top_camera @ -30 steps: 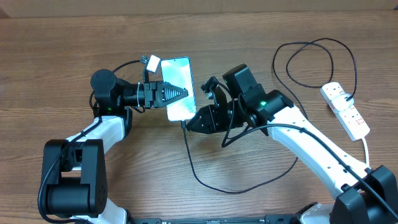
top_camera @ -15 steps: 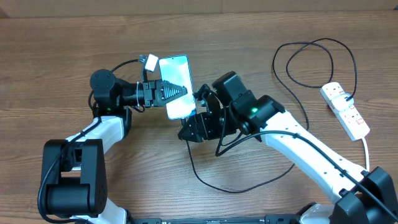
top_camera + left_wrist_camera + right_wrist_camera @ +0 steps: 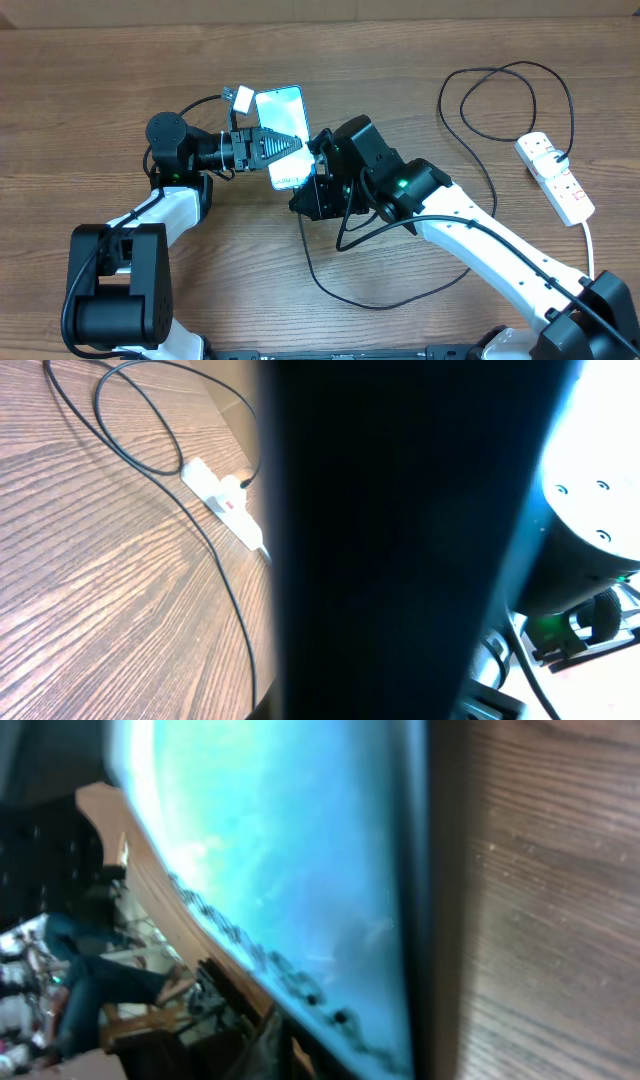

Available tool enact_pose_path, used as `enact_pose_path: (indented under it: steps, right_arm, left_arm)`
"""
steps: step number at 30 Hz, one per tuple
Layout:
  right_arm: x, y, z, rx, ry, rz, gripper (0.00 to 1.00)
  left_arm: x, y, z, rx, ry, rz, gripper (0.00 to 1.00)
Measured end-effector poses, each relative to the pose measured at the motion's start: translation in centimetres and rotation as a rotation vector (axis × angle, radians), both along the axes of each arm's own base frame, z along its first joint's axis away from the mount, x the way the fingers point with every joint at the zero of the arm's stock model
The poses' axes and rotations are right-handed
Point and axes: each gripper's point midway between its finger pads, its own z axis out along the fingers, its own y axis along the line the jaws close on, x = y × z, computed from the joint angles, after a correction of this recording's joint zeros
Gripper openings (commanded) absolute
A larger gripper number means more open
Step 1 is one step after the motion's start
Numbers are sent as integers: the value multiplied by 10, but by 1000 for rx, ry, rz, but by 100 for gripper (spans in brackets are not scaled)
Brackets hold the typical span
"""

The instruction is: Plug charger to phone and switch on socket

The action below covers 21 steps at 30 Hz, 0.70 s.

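My left gripper point(image 3: 285, 147) is shut on the phone point(image 3: 282, 110), which shows a light blue screen and is held off the table. In the left wrist view the phone point(image 3: 400, 540) is a dark blur across the middle. My right gripper point(image 3: 303, 198) sits against the phone's near end with its jaws shut; what lies between them is hidden. The right wrist view is filled by the phone's blue screen and dark edge point(image 3: 280, 870). The charger point(image 3: 345, 300), a thin black cable, runs from under the right gripper in a loop towards the socket point(image 3: 556, 176) at the far right.
The black cable makes a large loop point(image 3: 500, 100) behind the socket. A thick white cord point(image 3: 588, 240) leaves the socket towards the near edge. The left wrist view shows the socket point(image 3: 222, 500) and cable point(image 3: 215, 560) on the wooden table point(image 3: 540, 920).
My right gripper has moved slightly left to the phone's near end; its jaws opened wider, then shut. The left gripper and phone barely moved.
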Motion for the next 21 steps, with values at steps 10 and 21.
enact_pose_path:
  steps: [10, 21]
  right_arm:
    - [-1, 1, 1, 2, -5, 5, 4]
    - [-1, 0, 0, -14, -43, 32, 4]
  left_arm:
    - [-3, 0, -1, 2, -1, -15, 4]
    - [-3, 0, -3, 3, 19, -19, 4]
